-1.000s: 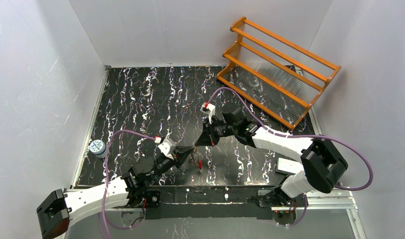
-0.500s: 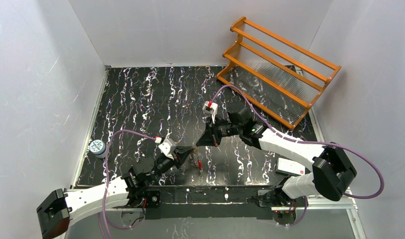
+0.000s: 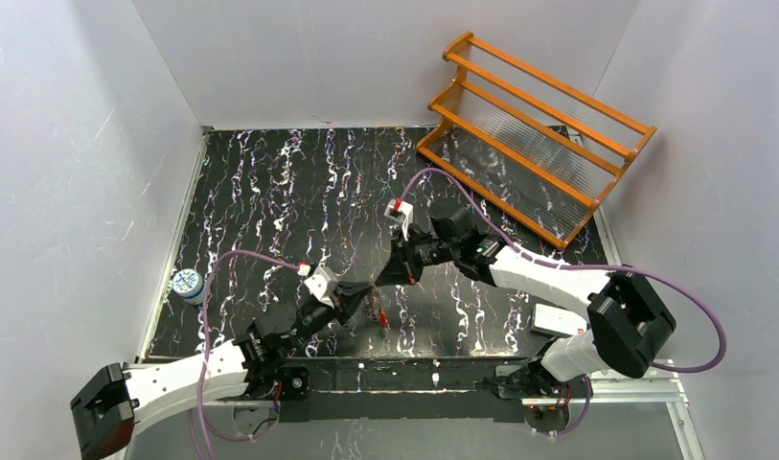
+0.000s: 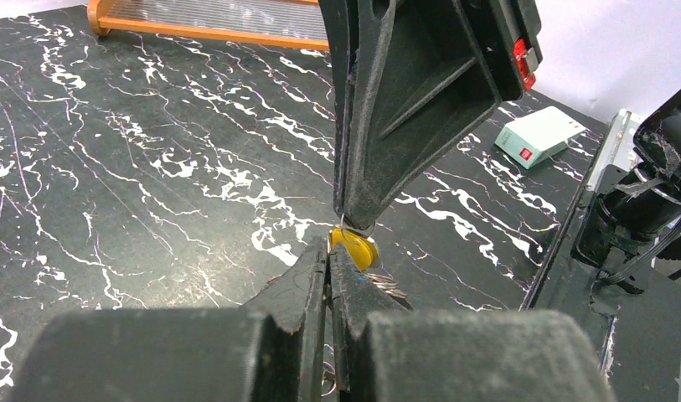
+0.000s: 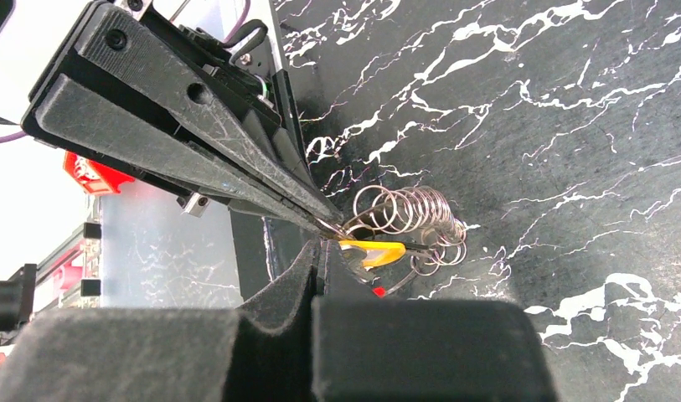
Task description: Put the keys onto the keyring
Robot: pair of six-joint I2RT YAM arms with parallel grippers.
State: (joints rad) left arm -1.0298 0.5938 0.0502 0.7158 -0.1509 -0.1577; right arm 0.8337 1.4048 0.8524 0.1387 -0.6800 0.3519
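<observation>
Left pincer [image 3: 365, 293] clamps the keyring [image 5: 420, 213], which hangs just above the surface [image 3: 270, 192]; right pincer [image 3: 378, 280], apparently closed on the brass key [image 5: 374, 253], meets the keyring tip-to-tip, key's long axis alongside its coils.

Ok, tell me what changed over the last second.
The right arm swung its elbow out rightward, then partway back. The right claw stayed shut on the brass key, the left claw on the keyring. Nothing taken or released; rack and box unmoved.
</observation>
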